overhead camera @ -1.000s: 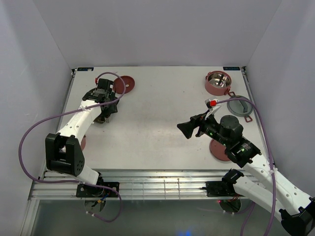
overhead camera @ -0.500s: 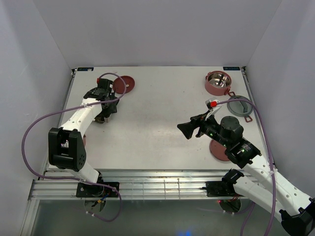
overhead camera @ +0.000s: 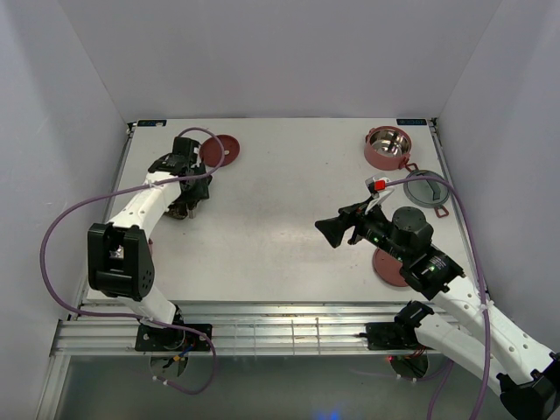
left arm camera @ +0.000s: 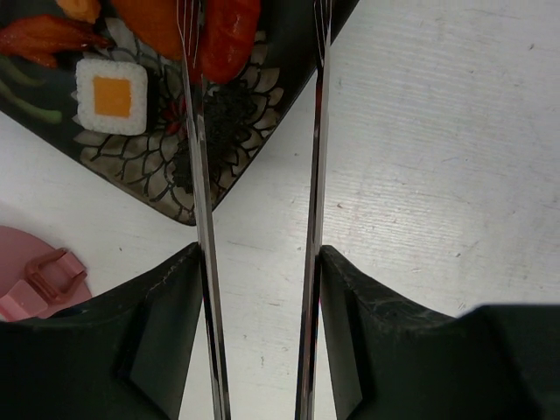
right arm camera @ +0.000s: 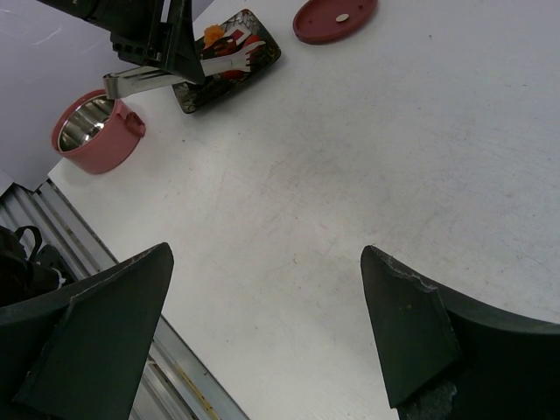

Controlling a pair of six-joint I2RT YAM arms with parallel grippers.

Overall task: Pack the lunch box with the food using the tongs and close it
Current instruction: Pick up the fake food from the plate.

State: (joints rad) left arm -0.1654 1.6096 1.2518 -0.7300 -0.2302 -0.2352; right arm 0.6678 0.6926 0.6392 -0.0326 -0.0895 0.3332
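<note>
Left gripper is clamped on the tongs. Both steel arms sit flat against the inner faces of its fingers and reach out over the floral plate by the bench's left edge. One arm crosses an orange-red piece, the other runs along the plate's rim. The tips leave the wrist view, so can't tell if anything is pinched. Sushi roll is just beside them, untouched.

Right gripper is spread wide and empty, hovering right of bench centre.

Lunch box is in parts:
- far tier: far right corner, steel inside looks bare
- near tier: left edge, just beside the plate, also looks empty
- dark-red lid: near the far left corner
- second lid: partly under the right arm

Handling, my read:
- Food is small, soft and probably slick. Take the roll across its flat sides with a light squeeze, since the thin springy tongs will twist if gripped off-centre.
- Tiers are rigid but light and will skate on the bench. Pin one by a side handle or the rim.
- Lids are flat and thin, so take them at the edge.
</note>
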